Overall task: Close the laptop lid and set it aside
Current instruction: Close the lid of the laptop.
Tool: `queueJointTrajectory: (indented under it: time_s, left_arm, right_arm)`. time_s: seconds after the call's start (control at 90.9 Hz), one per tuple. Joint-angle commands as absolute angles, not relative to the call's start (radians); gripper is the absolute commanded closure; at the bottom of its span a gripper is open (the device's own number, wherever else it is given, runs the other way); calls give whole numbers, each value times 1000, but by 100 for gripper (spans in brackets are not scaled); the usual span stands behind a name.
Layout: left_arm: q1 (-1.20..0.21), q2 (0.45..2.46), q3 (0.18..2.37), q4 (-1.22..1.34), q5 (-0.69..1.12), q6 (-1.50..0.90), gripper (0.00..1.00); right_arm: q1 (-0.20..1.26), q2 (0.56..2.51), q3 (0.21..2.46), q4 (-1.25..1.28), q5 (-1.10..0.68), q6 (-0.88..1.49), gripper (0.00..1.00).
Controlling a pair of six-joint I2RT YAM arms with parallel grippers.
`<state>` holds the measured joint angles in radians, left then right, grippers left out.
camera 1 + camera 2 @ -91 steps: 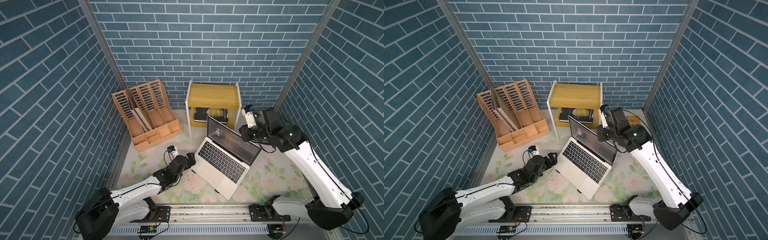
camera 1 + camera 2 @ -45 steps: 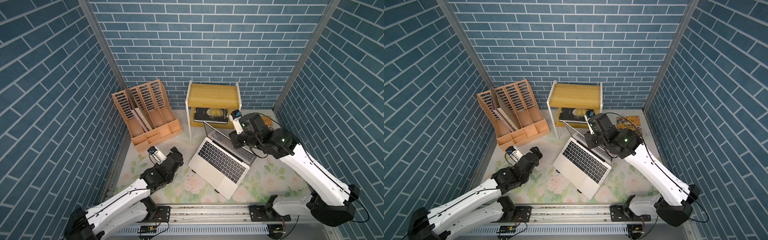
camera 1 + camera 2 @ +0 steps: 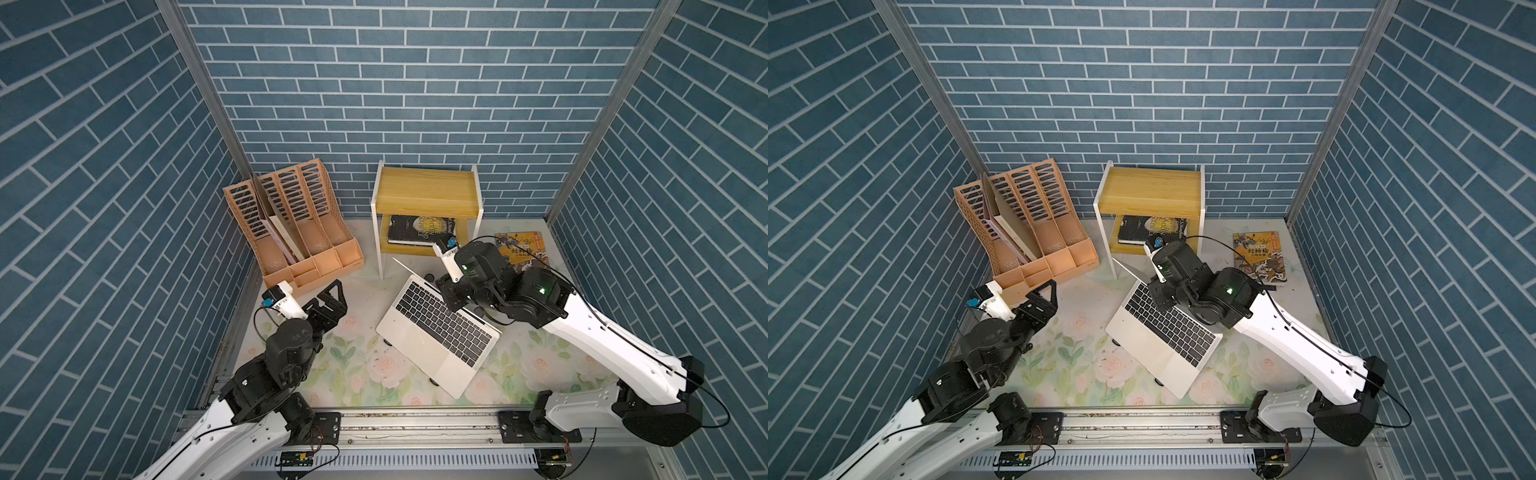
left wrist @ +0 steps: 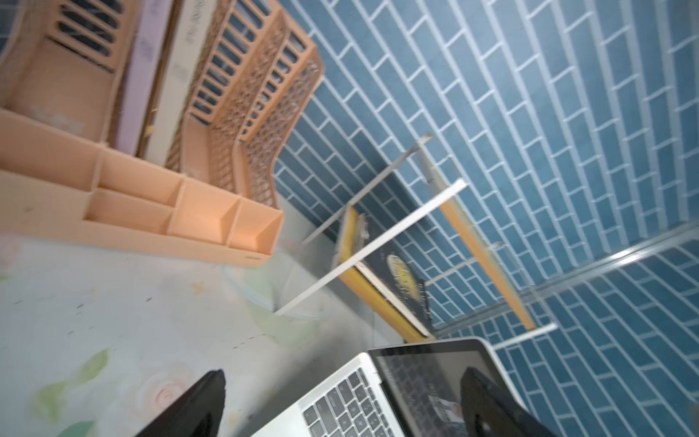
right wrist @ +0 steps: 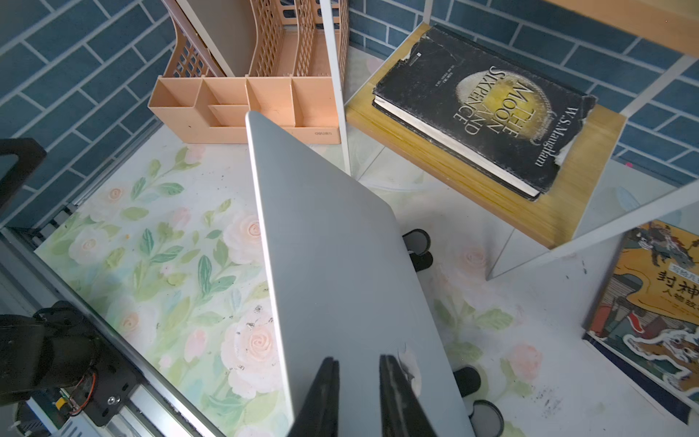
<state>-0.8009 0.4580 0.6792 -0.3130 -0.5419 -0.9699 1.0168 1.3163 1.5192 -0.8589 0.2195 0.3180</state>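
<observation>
The silver laptop [image 3: 440, 332] sits at an angle in the middle of the floral mat, its black keyboard showing in both top views [image 3: 1167, 328]. The laptop lid [image 5: 340, 246] is partly lowered towards the keyboard and shows only as a thin edge [image 3: 409, 268] from above. My right gripper [image 5: 357, 359] rests on the lid's outer shell beside the apple logo; its fingers are nearly together with nothing between them [image 3: 449, 297]. My left gripper [image 3: 330, 297] stands wide open and empty, off the laptop's left corner near the organiser [image 4: 342, 378].
A peach file organiser [image 3: 299, 232] stands at the back left. A wooden shelf with a white frame [image 3: 428, 193] holds a dark book [image 3: 419, 230]. An illustrated book [image 3: 523, 249] lies at the back right. Black stand feet [image 5: 416, 240] show under the laptop.
The right gripper has moved level towards me and to the left, tipping the lid from upright towards the keyboard. The left gripper has pulled back from the laptop's left corner towards the organiser, still open.
</observation>
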Motion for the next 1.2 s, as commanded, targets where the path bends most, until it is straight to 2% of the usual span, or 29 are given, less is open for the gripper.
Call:
queueJointTrajectory:
  time_s: [0.0, 0.187, 0.429, 0.748, 0.968, 1.188]
  left_arm:
    - [-804, 416, 650, -151, -380, -842, 0]
    - [-804, 432, 644, -57, -231, -789, 0]
    - [-804, 578, 671, -1, -58, -746, 1]
    - [-804, 708, 672, -52, -90, -770, 6]
    - [-804, 789, 692, -96, -85, -775, 11]
    - [-804, 848, 692, -131, -103, -778, 12]
  right_arm:
    - [1036, 1315, 1447, -798, 150, 345, 77]
    - [1039, 1247, 1261, -602, 75, 376, 79]
    - [1037, 1196, 1061, -427, 61, 450, 80]
    - [1037, 1147, 840, -291, 154, 536, 83]
    - [1036, 1129, 791, -260, 240, 562, 83]
    - [1037, 1125, 774, -248, 295, 575, 80]
